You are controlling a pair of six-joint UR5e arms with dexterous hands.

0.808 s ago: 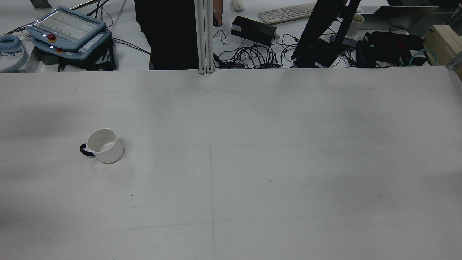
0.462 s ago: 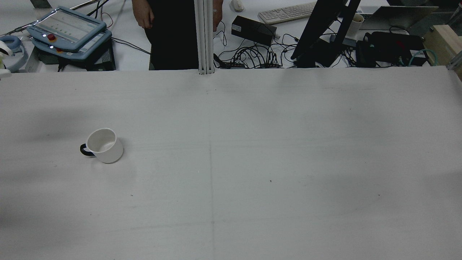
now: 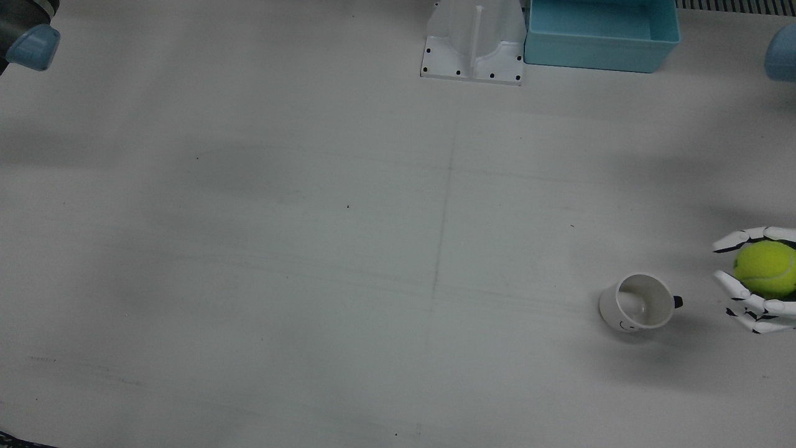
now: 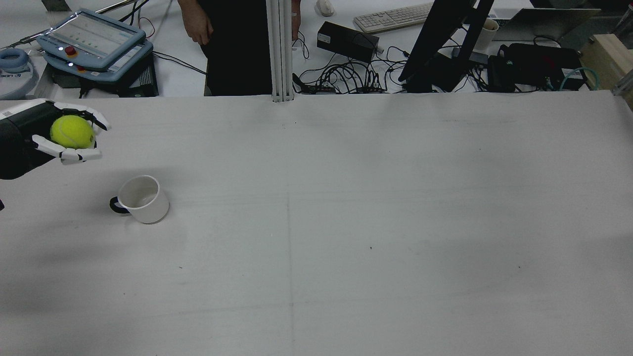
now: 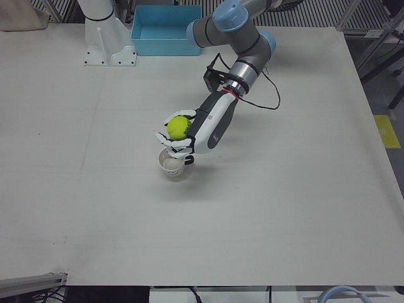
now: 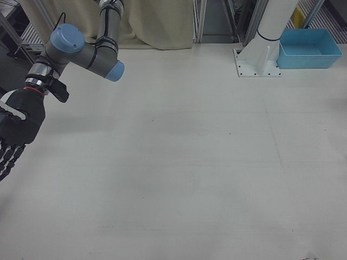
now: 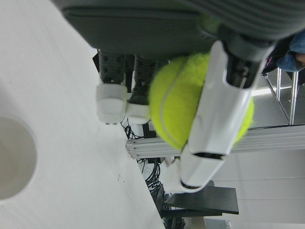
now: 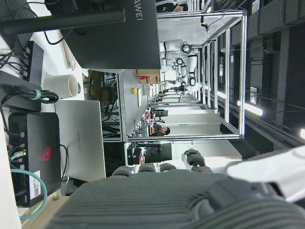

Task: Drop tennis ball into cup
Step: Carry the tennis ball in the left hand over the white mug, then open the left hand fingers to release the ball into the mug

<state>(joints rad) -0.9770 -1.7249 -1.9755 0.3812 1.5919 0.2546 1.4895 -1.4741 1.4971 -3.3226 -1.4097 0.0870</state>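
A white cup (image 4: 141,199) with a black handle stands upright on the left half of the table; it also shows in the front view (image 3: 637,303) and the left-front view (image 5: 172,165). My left hand (image 4: 59,138) is shut on a yellow-green tennis ball (image 4: 72,132) and holds it in the air, beside the cup and apart from it. The ball shows in the front view (image 3: 765,269), the left-front view (image 5: 178,127) and the left hand view (image 7: 190,102). My right hand (image 6: 12,138) hangs at the left edge of the right-front view, fingers extended, holding nothing.
A blue bin (image 3: 600,31) and a white arm pedestal (image 3: 474,43) stand at the robot's side of the table. Beyond the far edge are a teach pendant (image 4: 91,39), a person in black (image 4: 232,44) and cables.
My left hand with the ball has come into the rear view from the left edge, toward the cup. The cup has not moved.
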